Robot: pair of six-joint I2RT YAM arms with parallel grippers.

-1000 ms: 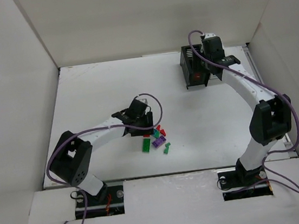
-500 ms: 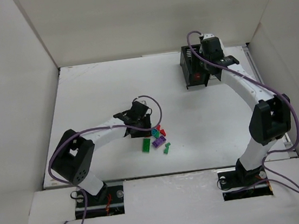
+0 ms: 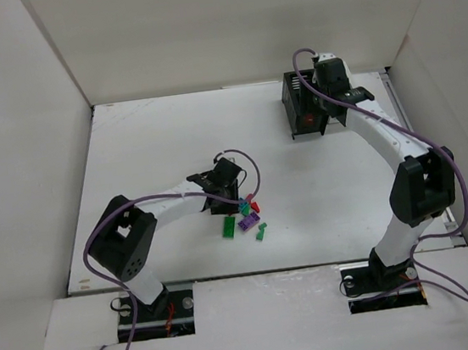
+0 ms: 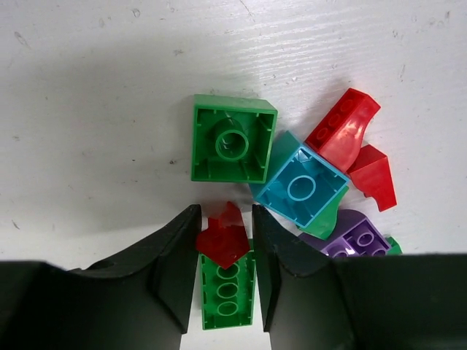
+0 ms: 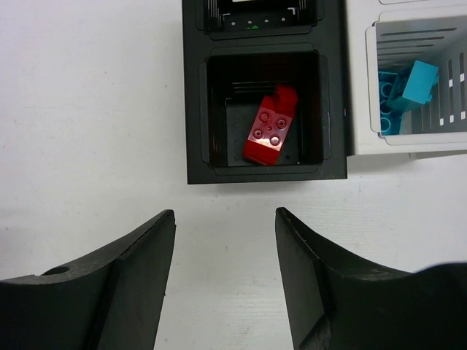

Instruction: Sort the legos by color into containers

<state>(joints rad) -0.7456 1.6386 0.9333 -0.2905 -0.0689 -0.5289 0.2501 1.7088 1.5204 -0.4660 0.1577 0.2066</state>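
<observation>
My left gripper [image 4: 225, 232] is shut on a small red lego [image 4: 222, 242] at the left edge of the lego pile [image 3: 246, 216]. A green three-stud brick [image 4: 228, 295] lies on the table just on the near side of it. Beside it lie an upturned green square brick [image 4: 232, 138], a teal brick [image 4: 300, 187], two red pieces [image 4: 343, 130] and a purple brick [image 4: 354, 237]. My right gripper [image 5: 225, 226] is open and empty over the table just in front of the black bin [image 5: 193, 109], which holds a red brick [image 5: 270, 127]. The white bin [image 5: 359, 87] to its right holds teal bricks [image 5: 405, 91].
A second black compartment [image 5: 263, 14] joins the black bin on its far side. The bins [image 3: 301, 107] stand at the back right of the table, partly hidden by my right arm. White walls enclose the table on the left, back and right.
My left gripper has moved down a little at the lego pile, and now holds a red piece. The right arm has barely moved.
</observation>
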